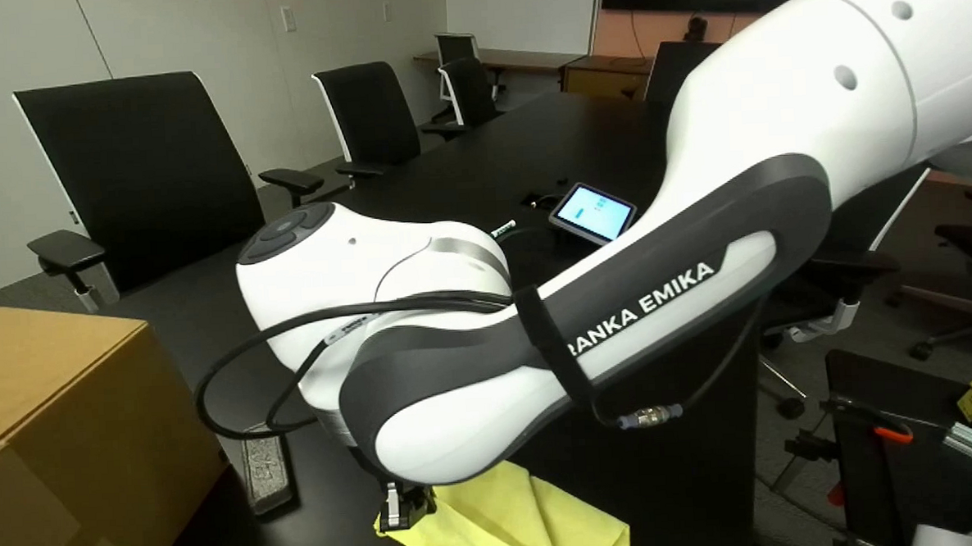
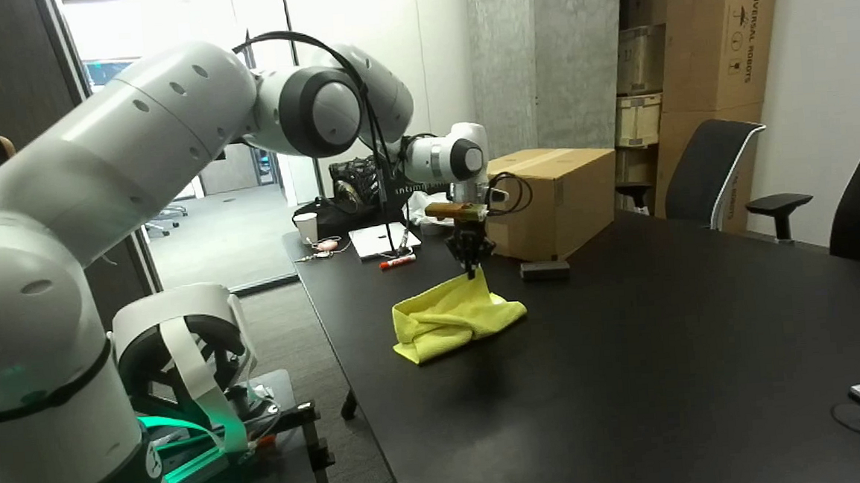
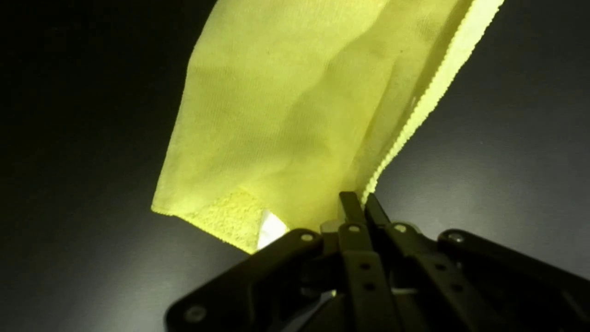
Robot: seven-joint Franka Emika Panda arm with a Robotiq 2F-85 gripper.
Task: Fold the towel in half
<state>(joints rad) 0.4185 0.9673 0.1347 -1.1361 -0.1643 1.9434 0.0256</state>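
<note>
The yellow towel (image 2: 453, 322) lies crumpled and partly folded over on the black table (image 2: 632, 378). It also shows in an exterior view (image 1: 529, 517), cut off by the lower edge, and fills the upper middle of the wrist view (image 3: 276, 115). My gripper (image 3: 361, 198) is shut on the towel's edge, with the cloth pinched between the fingertips. In an exterior view my gripper (image 2: 471, 270) holds that part of the towel raised above the table in a peak. A white tag (image 3: 271, 229) shows on the towel beside the fingers. My gripper (image 1: 408, 510) partly hides the towel's near corner.
A cardboard box (image 2: 584, 202) and a grey eraser (image 2: 544, 270) stand close to the gripper, also visible in an exterior view (image 1: 267, 471). A red marker (image 2: 398, 261), a white laptop (image 2: 379, 238) and a cup (image 2: 307, 226) lie toward the table's far end. A tablet (image 1: 592, 212) stands on the table.
</note>
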